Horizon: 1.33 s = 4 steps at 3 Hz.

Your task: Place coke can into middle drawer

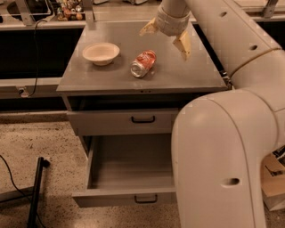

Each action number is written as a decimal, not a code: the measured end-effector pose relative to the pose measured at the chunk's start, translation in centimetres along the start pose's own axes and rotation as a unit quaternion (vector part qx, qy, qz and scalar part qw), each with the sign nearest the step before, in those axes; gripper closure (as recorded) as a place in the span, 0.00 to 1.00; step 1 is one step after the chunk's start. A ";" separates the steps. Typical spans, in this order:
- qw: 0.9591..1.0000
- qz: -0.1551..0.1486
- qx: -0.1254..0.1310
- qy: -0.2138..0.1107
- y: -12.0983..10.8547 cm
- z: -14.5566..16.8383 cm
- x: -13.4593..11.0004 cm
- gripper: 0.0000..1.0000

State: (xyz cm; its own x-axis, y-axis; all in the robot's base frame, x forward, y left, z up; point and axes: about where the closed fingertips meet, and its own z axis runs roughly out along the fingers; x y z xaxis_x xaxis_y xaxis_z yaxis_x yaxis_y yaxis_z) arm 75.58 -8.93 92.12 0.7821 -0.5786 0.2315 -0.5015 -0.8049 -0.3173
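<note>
The coke can [143, 63] lies on its side on the grey cabinet top [107, 78], red and white with a silver end facing front left. My gripper [165, 38] hangs above the cabinet top, just behind and to the right of the can, with its two beige fingers [183, 46] spread wide and nothing between them. The middle drawer [129, 178] is pulled open below and is empty; my arm hides its right part. The shut drawer front above it [127, 120] has a black bar handle.
A round beige bowl [101, 53] stands on the cabinet top left of the can. My large white arm [222, 147] fills the right side. A black stand leg [36, 191] and cable lie on the speckled floor at left. A cluttered counter [67, 9] runs behind.
</note>
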 end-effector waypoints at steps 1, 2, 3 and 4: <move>1.000 0.009 0.004 -0.020 -0.3 2.4 0.3 0.00; 0.998 0.004 0.001 -0.058 -1.6 5.4 -1.5 0.00; 0.997 -0.009 -0.014 -0.072 -2.7 7.6 -2.8 0.00; 0.996 -0.010 -0.025 -0.082 -3.1 9.0 -3.3 0.19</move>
State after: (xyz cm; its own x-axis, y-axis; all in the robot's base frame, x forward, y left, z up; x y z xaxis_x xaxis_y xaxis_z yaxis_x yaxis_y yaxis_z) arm 77.83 -3.32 84.05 0.8397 -0.5366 0.0833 -0.4998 -0.8238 -0.2676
